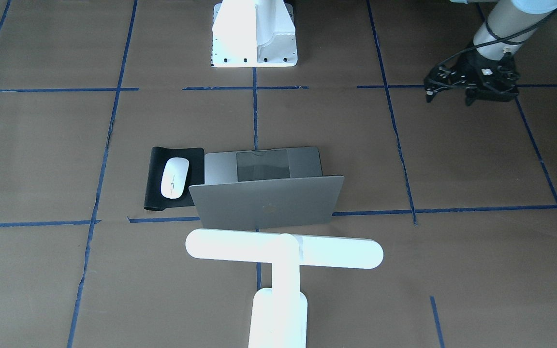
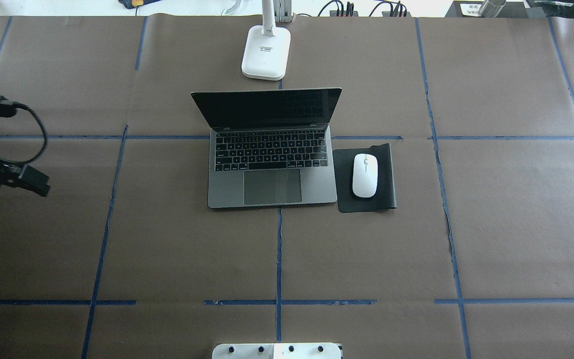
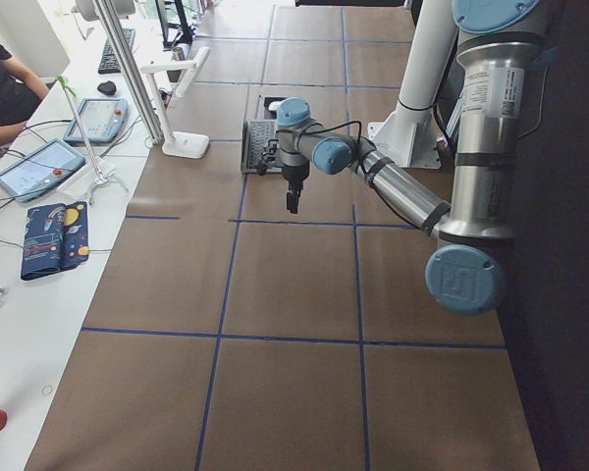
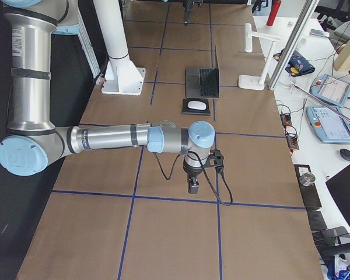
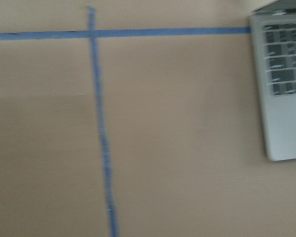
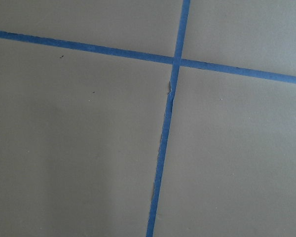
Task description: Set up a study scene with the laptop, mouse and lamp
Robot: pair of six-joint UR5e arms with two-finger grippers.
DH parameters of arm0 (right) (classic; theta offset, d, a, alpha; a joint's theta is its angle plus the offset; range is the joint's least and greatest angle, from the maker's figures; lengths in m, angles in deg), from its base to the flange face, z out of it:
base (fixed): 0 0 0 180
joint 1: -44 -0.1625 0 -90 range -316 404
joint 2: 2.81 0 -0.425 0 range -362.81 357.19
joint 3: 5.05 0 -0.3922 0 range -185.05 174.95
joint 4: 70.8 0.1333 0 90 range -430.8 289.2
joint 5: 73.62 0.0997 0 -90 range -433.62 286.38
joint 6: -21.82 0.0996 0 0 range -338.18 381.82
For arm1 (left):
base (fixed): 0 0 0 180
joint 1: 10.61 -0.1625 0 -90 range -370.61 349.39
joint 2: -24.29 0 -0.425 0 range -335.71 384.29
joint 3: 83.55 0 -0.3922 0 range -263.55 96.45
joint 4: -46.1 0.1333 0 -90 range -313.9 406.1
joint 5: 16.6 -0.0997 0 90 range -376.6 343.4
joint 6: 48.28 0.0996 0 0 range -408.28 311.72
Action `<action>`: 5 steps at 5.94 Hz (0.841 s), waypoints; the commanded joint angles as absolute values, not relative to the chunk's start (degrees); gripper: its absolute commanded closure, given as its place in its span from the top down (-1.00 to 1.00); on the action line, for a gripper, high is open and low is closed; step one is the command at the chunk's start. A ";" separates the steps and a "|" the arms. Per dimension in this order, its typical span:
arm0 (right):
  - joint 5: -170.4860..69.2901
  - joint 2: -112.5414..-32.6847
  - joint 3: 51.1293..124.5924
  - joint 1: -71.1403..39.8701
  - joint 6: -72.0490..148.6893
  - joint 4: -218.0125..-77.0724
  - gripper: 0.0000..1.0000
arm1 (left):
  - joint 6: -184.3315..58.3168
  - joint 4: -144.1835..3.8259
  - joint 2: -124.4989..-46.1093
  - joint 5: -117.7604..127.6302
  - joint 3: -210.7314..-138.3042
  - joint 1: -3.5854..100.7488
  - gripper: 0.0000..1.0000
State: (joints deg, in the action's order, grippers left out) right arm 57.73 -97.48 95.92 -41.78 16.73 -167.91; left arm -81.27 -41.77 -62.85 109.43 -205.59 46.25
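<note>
One table (image 2: 491, 239), covered in brown paper with a blue tape grid, carries everything.

One laptop (image 2: 269, 159) stands open near the middle. Its hinge runs left to right across the table. The dark screen and keyboard face the robot, the trackpad edge is nearest the robot, and the back of the lid faces the far side.

One lamp (image 1: 283, 249) stands just behind the lid, with its base near the table's far edge. Its long bar is horizontal and parallel to the hinge, and it reaches above the lid's back.

One black mat (image 2: 389, 174) lies flat against the laptop's right side.

One mouse (image 2: 364, 175) sits on the mat, its long axis running from the robot toward the far side, at right angles to the hinge.

The left gripper (image 3: 292, 196) hangs fingers-down over bare paper, well to the left of the laptop, holding nothing. Its jaws stand wide open.

The right gripper (image 4: 193, 186) hangs over a tape crossing, well to the right of the mat. It shows only from the side, so I cannot tell how its jaws stand.
</note>
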 commanded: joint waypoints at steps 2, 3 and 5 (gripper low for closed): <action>58.92 -98.08 95.85 -42.31 16.98 -167.91 1.00 | -48.83 -42.40 -57.97 118.56 -185.08 72.00 1.00; 58.83 -98.08 95.77 -42.31 17.07 -167.91 1.00 | -40.89 -42.49 -59.37 118.58 -177.49 78.44 1.00; 58.92 -98.25 95.33 -42.83 17.42 -167.91 1.00 | -40.45 -41.62 -58.51 118.58 -176.80 80.53 1.00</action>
